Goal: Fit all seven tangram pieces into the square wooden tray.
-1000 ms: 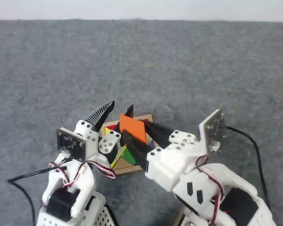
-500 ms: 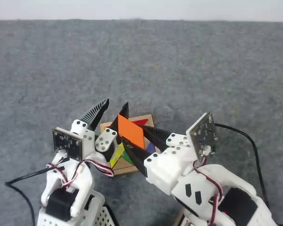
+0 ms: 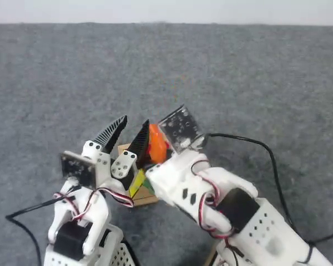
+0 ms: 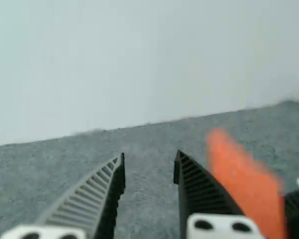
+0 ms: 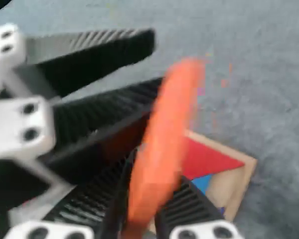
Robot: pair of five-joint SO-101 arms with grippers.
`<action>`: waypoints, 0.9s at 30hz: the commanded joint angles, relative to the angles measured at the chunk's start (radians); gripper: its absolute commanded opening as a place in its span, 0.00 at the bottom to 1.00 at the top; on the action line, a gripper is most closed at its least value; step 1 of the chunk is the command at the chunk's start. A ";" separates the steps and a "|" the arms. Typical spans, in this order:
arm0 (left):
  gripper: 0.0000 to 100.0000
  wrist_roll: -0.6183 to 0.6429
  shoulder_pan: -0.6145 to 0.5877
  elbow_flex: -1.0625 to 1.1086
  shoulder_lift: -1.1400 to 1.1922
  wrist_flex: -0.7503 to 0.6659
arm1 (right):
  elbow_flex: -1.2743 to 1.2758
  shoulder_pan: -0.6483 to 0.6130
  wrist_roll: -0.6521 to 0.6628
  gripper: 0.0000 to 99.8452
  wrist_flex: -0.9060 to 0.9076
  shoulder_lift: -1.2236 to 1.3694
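While the right gripper (image 5: 148,199) pinched the orange piece (image 5: 164,144) across its flat faces, the piece stood on edge in the air just above the wooden tray (image 5: 244,172). It looked light, stiff and smooth. I judged it apt to swivel or slip in a narrow pinch, so a hold across the middle of both faces would suit it best. The left gripper (image 4: 148,169) hung just beside, its ribbed black jaws spread and empty. Below, a red triangle (image 5: 204,158) and a blue piece (image 5: 202,184) lay flat in the pale, square-rimmed tray on the grey, felt-like table (image 3: 238,72).
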 commanded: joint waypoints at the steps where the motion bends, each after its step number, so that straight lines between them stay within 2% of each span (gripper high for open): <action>1: 0.16 -0.003 -0.008 -0.028 -0.006 -0.028 | -0.064 0.111 0.038 0.01 -0.035 0.013; 6: 0.16 -0.009 -0.031 -0.028 -0.006 -0.008 | -0.115 0.274 0.058 0.01 -0.027 0.015; 10: 0.16 -0.003 -0.132 -0.033 -0.006 -0.006 | -0.117 0.280 0.060 0.01 -0.021 0.042; 14: 0.16 -0.008 -0.195 -0.035 -0.006 0.081 | -0.152 0.312 0.061 0.01 -0.015 0.116; 17: 0.16 -0.012 -0.273 -0.028 -0.005 0.130 | -0.233 0.418 0.132 0.01 0.065 0.163; 19: 0.16 -0.044 -0.318 -0.007 0.008 0.135 | -0.296 0.476 0.176 0.05 0.160 0.197; 24: 0.16 -0.100 -0.341 0.028 0.184 0.098 | -0.345 0.547 0.115 0.19 0.332 0.337; 27: 0.15 -0.127 -0.341 -0.012 0.338 0.083 | -0.307 0.550 -0.051 0.19 0.286 0.453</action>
